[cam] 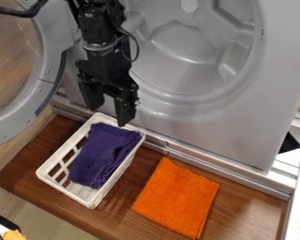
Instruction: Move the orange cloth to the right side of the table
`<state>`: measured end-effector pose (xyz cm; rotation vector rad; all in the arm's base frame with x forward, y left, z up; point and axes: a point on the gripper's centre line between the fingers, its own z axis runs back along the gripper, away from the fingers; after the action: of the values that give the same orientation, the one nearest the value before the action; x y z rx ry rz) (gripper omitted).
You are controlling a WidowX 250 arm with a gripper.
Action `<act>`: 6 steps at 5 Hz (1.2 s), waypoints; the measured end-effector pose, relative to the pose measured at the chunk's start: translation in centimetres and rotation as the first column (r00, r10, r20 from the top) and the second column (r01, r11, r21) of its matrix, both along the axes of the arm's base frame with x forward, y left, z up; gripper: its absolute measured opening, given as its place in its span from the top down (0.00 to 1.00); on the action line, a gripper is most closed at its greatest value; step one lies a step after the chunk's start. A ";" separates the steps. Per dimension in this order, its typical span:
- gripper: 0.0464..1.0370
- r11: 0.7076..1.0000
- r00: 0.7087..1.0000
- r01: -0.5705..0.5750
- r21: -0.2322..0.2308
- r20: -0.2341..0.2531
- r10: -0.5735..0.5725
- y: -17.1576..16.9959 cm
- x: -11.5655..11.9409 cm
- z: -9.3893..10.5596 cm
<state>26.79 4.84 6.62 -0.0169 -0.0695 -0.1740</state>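
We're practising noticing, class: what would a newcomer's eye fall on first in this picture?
Probably the bright orange cloth, lying on the wooden table to the right of the white basket. Next might come the purple cloth inside that basket and the black gripper by its far end.

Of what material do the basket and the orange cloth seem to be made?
The basket looks like smooth white plastic, with slots moulded through its wall. The orange cloth seems soft, matte terry or microfibre; its surface looks fuzzy.
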 end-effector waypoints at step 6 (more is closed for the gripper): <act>0.04 0.945 0.938 0.319 0.070 -0.167 -0.304 -9.2 -0.5 -7.2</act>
<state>26.28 -4.36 -0.54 0.0547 0.0971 -0.4936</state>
